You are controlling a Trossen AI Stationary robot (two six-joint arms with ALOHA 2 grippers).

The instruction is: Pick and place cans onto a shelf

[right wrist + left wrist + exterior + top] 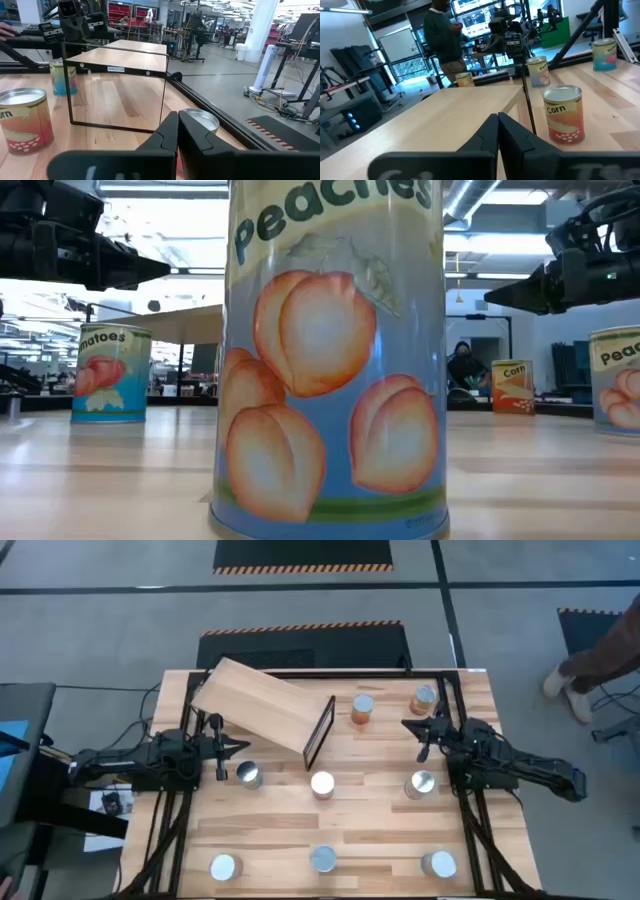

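Observation:
The shelf (265,702), a light plywood board, lies slantwise at the table's far left. Its right end sits on an upright thin black frame (117,95). Several cans with silver lids stand upright on the table. A corn can (362,708) and another can (424,698) stand right of the frame, three stand across the middle, and three stand along the near edge. My left gripper (243,745) hovers shut just in front of the shelf (445,115), near one can (248,775). My right gripper (405,724) hovers shut between the two far cans, pointing at the frame. Neither holds anything.
A peaches can (330,360) stands right in front of the low camera. Black rails run along the table's left and right sides (465,740). Beyond the table a person (442,37) stands in the room, and another shows at the far right (600,650).

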